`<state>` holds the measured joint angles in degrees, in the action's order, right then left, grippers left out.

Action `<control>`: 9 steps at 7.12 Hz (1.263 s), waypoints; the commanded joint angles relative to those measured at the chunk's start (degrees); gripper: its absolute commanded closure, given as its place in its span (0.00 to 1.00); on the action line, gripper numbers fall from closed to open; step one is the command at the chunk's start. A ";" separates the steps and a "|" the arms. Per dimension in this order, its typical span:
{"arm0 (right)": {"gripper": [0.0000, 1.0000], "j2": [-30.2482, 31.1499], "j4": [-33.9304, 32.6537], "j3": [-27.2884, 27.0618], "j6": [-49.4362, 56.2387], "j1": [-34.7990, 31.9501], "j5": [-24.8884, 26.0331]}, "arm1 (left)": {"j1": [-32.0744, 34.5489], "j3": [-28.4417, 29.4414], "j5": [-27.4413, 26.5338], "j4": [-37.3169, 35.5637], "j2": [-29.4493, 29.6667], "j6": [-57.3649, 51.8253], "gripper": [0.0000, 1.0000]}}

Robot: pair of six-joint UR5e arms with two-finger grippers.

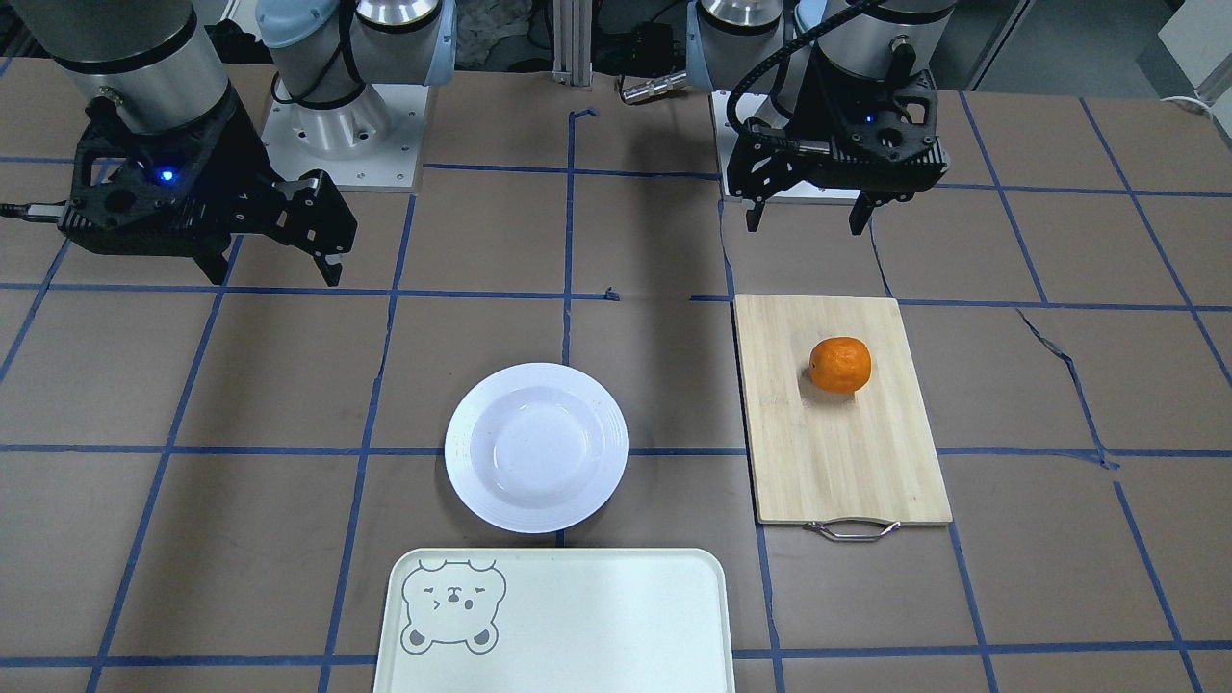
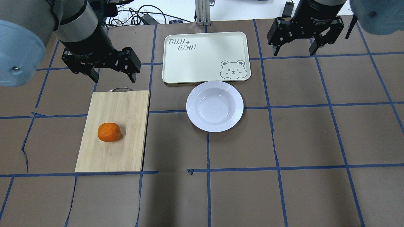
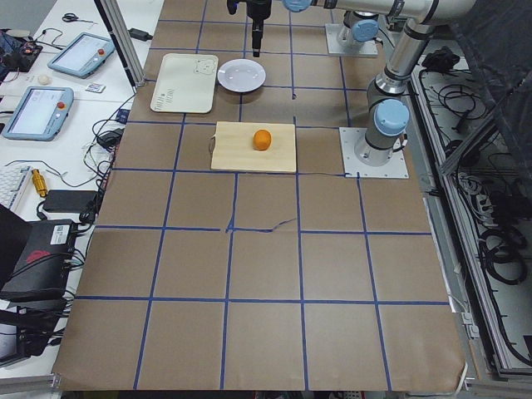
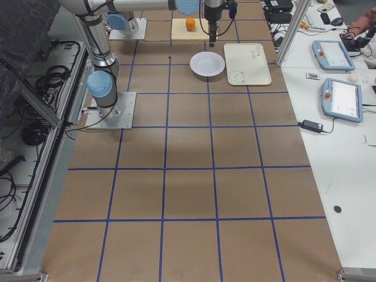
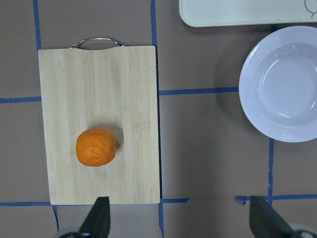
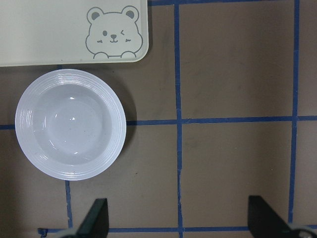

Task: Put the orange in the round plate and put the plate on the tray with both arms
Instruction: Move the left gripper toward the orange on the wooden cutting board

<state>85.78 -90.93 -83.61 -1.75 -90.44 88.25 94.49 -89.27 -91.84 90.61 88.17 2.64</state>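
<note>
The orange point(image 2: 109, 132) lies on the board point(image 2: 126, 107), in the half nearer the robot, well apart from the plate point(image 2: 214, 106); the plate holds nothing yet and stands on the surface point(image 2: 284, 142) just beside the tray point(image 2: 202, 60). The left gripper point(image 2: 113, 75) hangs high near the board, spread wide with nothing between its fingers; the right gripper point(image 2: 293, 50) is also spread and empty, high near the plate. I judge the picking not yet begun; the left gripper should come straight down, centred over the orange, and close softly on its widest part, since a round fruit can roll away.

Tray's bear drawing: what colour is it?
Grey; the bear drawing on the pale tray shows clearest in the right wrist view.
</note>
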 commanded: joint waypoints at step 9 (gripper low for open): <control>0.00 0.00 0.05 -0.15 -0.01 0.00 0.00 | -6.69 -2.73 -0.09 -3.42 10.15 -4.02 0.00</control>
<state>85.78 -90.88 -83.83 -1.76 -90.44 88.24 88.29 -90.21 -91.42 88.35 94.91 0.85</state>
